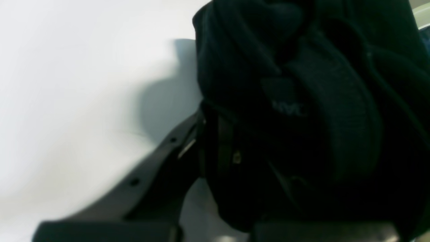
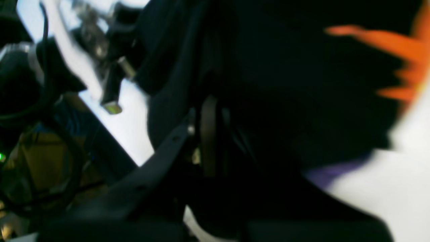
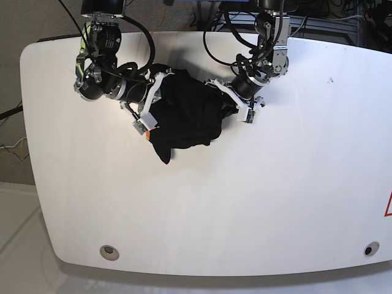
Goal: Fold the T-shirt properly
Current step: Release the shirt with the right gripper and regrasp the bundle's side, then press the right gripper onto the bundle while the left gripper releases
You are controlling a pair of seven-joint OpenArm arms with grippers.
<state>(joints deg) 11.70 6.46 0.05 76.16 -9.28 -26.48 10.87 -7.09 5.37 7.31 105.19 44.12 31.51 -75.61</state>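
Holding the T-shirt (image 3: 184, 113) bunched between my two claws near the far edge of the white table (image 3: 245, 202), both pinching cloth so I can probably lift and spread it before any fold. My left claw (image 3: 236, 104) is pressed together on the collar side; my right claw (image 3: 149, 119) is pressed together by the orange tag (image 3: 147, 136). A loose corner hangs toward me. Plenty of bare tabletop in front for laying it flat.

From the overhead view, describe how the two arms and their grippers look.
Both arms are black with round motor housings and looping black cables. The left arm has silver metal brackets; the right arm carries green-yellow markings. The left gripper and the right gripper have white fingers.
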